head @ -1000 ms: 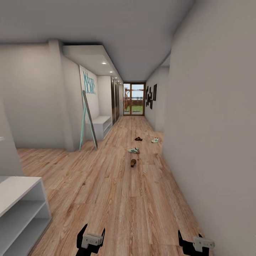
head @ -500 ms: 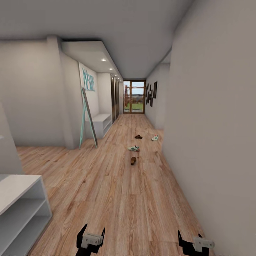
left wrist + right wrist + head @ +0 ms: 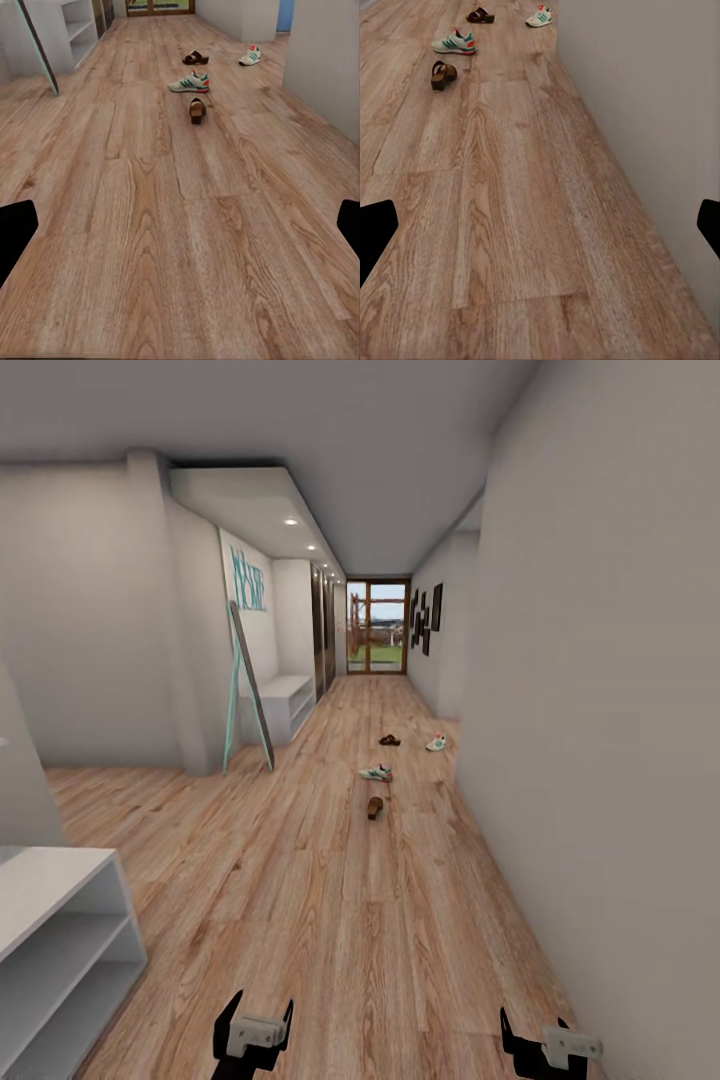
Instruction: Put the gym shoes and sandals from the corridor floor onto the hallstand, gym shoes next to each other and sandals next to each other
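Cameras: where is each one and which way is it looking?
Head view: high up, looking down the corridor; left gripper and right gripper show low.
Left wrist view: low, facing the wood floor; dark fingertips at the edges.
Right wrist view: low beside the wall; dark fingertips at the edges.
All share the nearest sandal.

Left gripper (image 3: 255, 1015): two black fingers, angular and tapering to the tips, on a light grey boxy block with small dark marks on its face. Right gripper (image 3: 535, 1028): same build, black fingers, light grey block just behind them. Wrist views: fingertips (image 3: 15, 225) render as flat black shapes, no surface detail.
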Tool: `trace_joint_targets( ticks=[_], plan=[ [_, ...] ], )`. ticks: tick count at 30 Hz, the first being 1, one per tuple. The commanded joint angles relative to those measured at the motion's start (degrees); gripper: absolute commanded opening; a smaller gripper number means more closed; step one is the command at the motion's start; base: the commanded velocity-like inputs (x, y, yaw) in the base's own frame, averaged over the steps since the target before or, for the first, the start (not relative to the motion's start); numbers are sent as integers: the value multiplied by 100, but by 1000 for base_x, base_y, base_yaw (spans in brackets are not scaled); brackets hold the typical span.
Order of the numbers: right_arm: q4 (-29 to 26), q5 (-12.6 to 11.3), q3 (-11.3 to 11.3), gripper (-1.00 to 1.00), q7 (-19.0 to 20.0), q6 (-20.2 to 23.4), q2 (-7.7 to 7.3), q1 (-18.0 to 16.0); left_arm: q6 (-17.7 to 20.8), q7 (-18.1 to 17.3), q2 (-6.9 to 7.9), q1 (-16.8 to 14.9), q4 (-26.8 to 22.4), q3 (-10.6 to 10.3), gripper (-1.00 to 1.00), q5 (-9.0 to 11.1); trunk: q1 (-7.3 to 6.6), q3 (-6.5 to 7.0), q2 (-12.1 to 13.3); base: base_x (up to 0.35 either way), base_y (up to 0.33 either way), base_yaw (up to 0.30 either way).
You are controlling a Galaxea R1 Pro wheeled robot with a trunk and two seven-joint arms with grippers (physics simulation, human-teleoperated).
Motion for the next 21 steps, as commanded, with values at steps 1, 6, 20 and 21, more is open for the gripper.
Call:
trace_joint_targets(
  ticks=[1,6,20,21],
  plan=[
    [0,0,0,100,0,0,0,0,0,0,0,0,0,0,100,1,0,-3,0,0,0,0],
    [0,3,2,100,0,-2,0,2,2,-1,-1,0,0,-2,100,80,0,-10,0,0,0,0],
    [0,4,1,100,0,-1,0,0,4,-2,2,0,0,-5,100,148,0,-17,0,0,0,0],
    [0,5,0,100,0,0,0,1,5,0,1,0,0,-5,100,151,0,-18,0,0,0,0]
  ],
)
